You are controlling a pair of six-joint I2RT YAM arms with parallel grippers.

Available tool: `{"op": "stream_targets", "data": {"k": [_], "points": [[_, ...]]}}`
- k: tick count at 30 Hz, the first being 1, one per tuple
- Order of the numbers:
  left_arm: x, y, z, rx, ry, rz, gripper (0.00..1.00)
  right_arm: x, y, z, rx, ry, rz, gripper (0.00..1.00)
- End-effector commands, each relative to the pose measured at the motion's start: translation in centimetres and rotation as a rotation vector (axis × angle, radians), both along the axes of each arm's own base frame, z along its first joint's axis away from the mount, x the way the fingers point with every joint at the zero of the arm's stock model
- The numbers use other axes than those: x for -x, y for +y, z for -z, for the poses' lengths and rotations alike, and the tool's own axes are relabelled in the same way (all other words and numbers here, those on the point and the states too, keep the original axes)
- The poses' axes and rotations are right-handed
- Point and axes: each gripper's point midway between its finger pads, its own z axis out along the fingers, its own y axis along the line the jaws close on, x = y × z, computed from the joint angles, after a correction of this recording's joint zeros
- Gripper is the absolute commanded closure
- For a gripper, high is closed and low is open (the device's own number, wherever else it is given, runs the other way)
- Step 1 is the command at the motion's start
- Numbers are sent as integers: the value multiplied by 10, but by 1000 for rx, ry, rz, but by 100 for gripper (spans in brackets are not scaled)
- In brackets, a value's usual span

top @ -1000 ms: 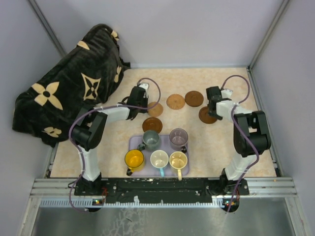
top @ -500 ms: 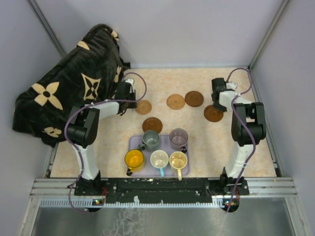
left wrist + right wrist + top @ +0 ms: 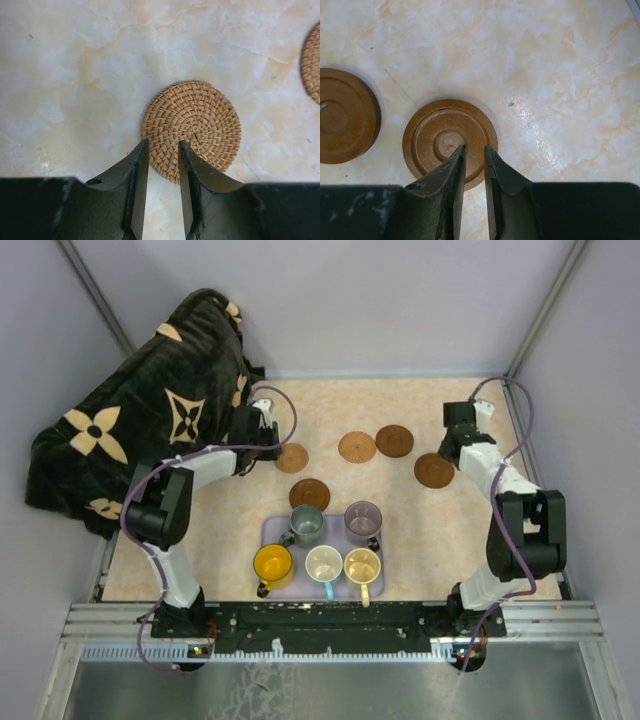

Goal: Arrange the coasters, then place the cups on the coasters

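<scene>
Five coasters lie on the table: a woven one (image 3: 292,457), two at the back (image 3: 357,447) (image 3: 394,440), a dark wooden one (image 3: 434,470) and one (image 3: 309,494) by the tray. My left gripper (image 3: 272,447) (image 3: 163,142) is slightly open over the near edge of the woven coaster (image 3: 195,125), which lies flat. My right gripper (image 3: 447,453) (image 3: 475,147) stands narrowly open above the wooden coaster (image 3: 440,135), holding nothing. Five cups stand on the lavender tray (image 3: 270,532): grey-green (image 3: 306,525), mauve (image 3: 363,520), yellow-orange (image 3: 272,564), cream (image 3: 324,565), pale yellow (image 3: 362,566).
A black blanket with tan flower shapes (image 3: 140,430) is heaped at the back left, close to my left wrist. Grey walls close in the table on three sides. A second wooden coaster (image 3: 342,115) shows left of my right fingers, and another woven one (image 3: 312,65) at the left wrist view's right edge.
The woven coaster slid left with my left gripper, whose jaws then opened off it. The dark wooden coaster shifted slightly right, and my right arm swung out toward the right wall.
</scene>
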Motion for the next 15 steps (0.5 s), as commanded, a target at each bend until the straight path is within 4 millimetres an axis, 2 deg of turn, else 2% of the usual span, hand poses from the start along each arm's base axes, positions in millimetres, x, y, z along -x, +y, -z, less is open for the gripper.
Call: {"op": "stream_targets", "data": {"k": [1,4,7,11,15], "points": [[6,-8,-36,42,-86,51,63,5,16,-10,-32,-58,-66,78],[18,-8,-43,55,-99,68,62,13,24,3,-31,-24,-87,78],[30,-8,-44,66,-101,70,61,19,30,16,-34,4,-99,85],[39,-6,-34,61,-75,60,60,20,32,28,-44,30,-106,87],[42,-8,-20,63,-37,63,61,14,33,31,-39,38,-116,87]]}}
